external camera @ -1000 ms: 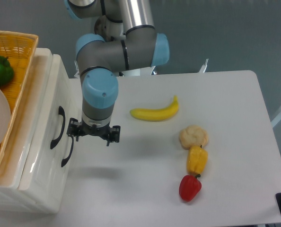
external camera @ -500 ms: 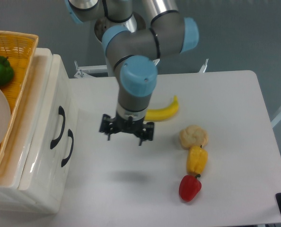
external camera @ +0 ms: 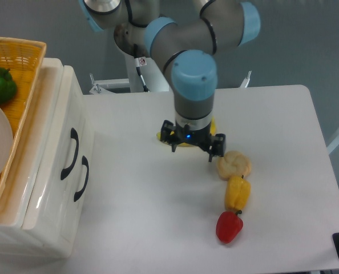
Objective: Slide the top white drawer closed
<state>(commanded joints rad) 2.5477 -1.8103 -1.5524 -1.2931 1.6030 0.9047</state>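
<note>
One top white drawer (external camera: 55,142) sits well left of the end effector (external camera: 192,149).

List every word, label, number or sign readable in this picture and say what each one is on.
No readable text anywhere.
Small sticker on the robot arm: red and white marks, too small to read.
Top white drawer, banana behind the tool, and peppers: no labels visible.

hand (external camera: 192,147) moved right from drawer front, now over banana (external camera: 182,138)
</note>
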